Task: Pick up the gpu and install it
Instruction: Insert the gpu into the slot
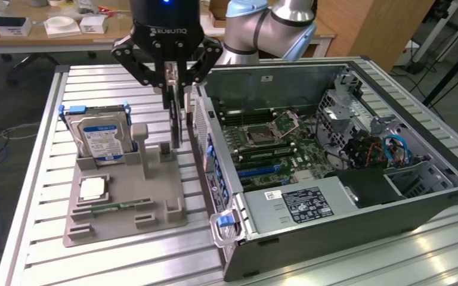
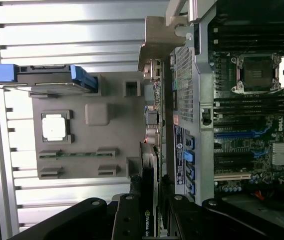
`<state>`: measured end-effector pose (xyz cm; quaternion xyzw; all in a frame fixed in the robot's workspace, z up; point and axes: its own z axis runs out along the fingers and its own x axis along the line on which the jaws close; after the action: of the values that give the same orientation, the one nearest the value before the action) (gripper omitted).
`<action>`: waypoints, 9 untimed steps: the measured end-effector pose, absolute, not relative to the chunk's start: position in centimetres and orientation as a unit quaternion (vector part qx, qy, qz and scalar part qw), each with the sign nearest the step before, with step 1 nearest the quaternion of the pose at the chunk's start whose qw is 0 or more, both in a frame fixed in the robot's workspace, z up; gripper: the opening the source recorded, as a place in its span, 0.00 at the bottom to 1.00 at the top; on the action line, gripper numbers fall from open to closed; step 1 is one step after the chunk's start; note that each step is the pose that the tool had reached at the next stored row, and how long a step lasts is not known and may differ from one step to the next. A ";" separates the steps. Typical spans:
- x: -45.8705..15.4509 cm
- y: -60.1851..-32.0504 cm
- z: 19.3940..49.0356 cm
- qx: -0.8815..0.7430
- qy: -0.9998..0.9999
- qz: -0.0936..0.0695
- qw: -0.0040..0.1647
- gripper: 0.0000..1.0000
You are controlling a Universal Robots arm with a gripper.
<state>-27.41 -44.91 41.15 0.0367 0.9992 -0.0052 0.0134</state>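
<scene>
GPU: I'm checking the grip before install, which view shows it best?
The wrist view: the gpu runs lengthwise, from pale bracket to its label. The exterior view gives its thin dark edge, held in the pincer above the grey holder.

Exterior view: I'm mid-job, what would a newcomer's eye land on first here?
The black pincer, high in the exterior view's middle, clamps the gpu edge-on, the thin dark card hanging down over the grey tray. To the exterior view's right lies the open computer case with its motherboard bared. To its left, a blue-labelled hard drive stands upright in the tray.
</scene>
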 end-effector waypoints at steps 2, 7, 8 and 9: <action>-26.8 -44.9 41.2 0.037 0.999 -0.005 0.013 0.26; -25.2 -44.9 41.2 0.036 0.999 -0.005 0.013 0.26; -24.9 -44.9 41.2 0.036 0.999 -0.005 0.013 0.26; -24.6 -44.9 41.2 0.036 0.999 -0.005 0.013 0.26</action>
<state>-24.59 -44.91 41.16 0.0361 0.9992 -0.0052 0.0132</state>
